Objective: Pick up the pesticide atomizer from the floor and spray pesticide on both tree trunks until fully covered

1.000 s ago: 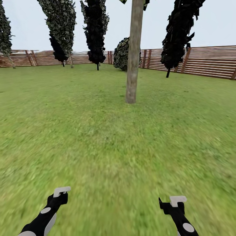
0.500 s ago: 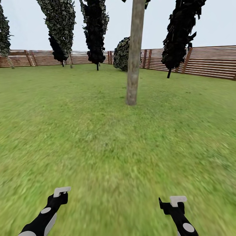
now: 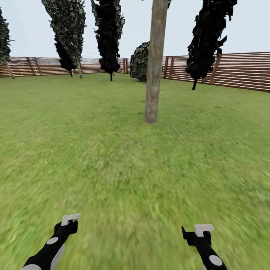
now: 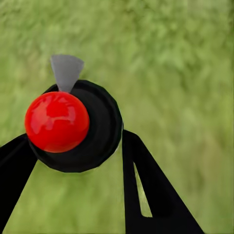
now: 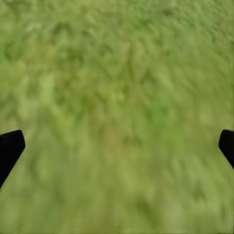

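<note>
A tree trunk (image 3: 154,71), bare, pale grey-brown and mottled, rises from the lawn ahead, slightly right of centre; its crown is cut off by the top edge of the head view. The pesticide atomizer (image 4: 73,124), a black round body with a red ball and a grey nozzle, sits between the black fingers (image 4: 146,185) of my left gripper (image 4: 75,141), which is shut on it. In the head view my left gripper (image 3: 70,220) hangs low over the grass at the lower left. My right gripper (image 3: 198,229) is at the lower right; its wrist view shows it (image 5: 117,146) open over bare grass.
A brown slat fence (image 3: 240,71) runs along the far edge of the lawn. Near-black narrow cypresses (image 3: 109,33) (image 3: 208,33), a mottled green one (image 3: 67,26) and a round bush (image 3: 139,62) stand near it. Open grass (image 3: 123,168) lies between me and the trunk.
The whole head view has shifted a little: the trunk's base sits lower and slightly right, so the camera has moved closer. Both arms keep the same pose.
</note>
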Motion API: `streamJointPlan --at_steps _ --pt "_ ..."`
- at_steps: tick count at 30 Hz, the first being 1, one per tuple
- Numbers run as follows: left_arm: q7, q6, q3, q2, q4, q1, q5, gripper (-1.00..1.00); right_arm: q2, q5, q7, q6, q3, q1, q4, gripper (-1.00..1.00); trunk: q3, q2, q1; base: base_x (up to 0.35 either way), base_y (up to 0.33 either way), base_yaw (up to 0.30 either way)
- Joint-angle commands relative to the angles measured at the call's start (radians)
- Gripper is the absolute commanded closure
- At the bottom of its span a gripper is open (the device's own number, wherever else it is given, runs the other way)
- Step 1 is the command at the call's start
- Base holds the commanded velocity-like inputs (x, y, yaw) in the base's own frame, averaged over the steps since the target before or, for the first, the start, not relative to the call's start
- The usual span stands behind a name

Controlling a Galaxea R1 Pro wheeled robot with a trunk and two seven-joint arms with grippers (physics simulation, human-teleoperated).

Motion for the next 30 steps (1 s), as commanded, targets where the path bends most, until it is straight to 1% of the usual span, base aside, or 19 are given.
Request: streamJointPlan --at_steps 1,7,21,30 --pt "0.001 -0.004 0.004 0.0 0.001 -0.001 -0.007 1.0 0.0 0.006 -0.003 -0.002 0.0 0.0 0.001 -1.0 -0.001 0.0 0.0 0.341 0.0 0.0" --pt "0.001 -0.004 0.005 0.0 0.001 -0.001 -0.007 1.0 0.001 0.006 -0.003 -0.002 0.0 0.0 0.001 -1.0 -0.001 0.0 0.0 0.341 0.0 -0.043" --pt "0.001 -0.004 0.006 0.0 0.001 -0.001 -0.006 1.0 0.001 0.006 -0.003 -0.002 0.0 0.0 0.001 -1.0 -0.001 0.0 0.0 0.341 0.0 -0.242" --pt "0.001 -0.004 0.006 0.0 0.001 -0.001 -0.006 1.0 0.001 0.006 -0.003 -0.002 0.0 0.0 0.001 -1.0 -0.001 0.0 0.0 0.341 0.0 -0.026"
